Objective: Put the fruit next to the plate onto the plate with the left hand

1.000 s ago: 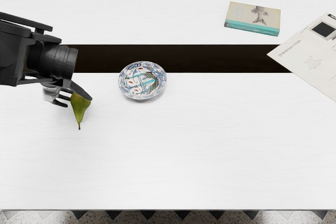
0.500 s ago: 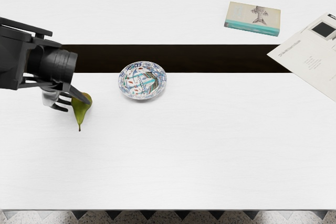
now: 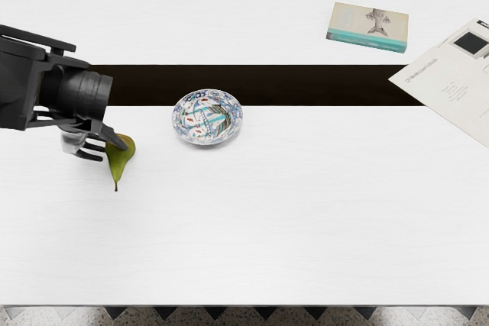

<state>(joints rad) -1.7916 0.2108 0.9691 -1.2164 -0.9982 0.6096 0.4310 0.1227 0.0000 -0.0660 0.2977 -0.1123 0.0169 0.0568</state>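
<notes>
My left hand [image 3: 93,141] has its fingers still open at the pear [image 3: 118,160] beside the empty plate [image 3: 229,129]; grip, lift and placing remain

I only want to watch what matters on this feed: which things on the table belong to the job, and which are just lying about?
Part of the job:
pear, on the table left of the plate
plate, nothing on it
left robot hand, at the pear's top

Just lying about:
book, far right of the table
sheet of paper, at the right edge
</notes>
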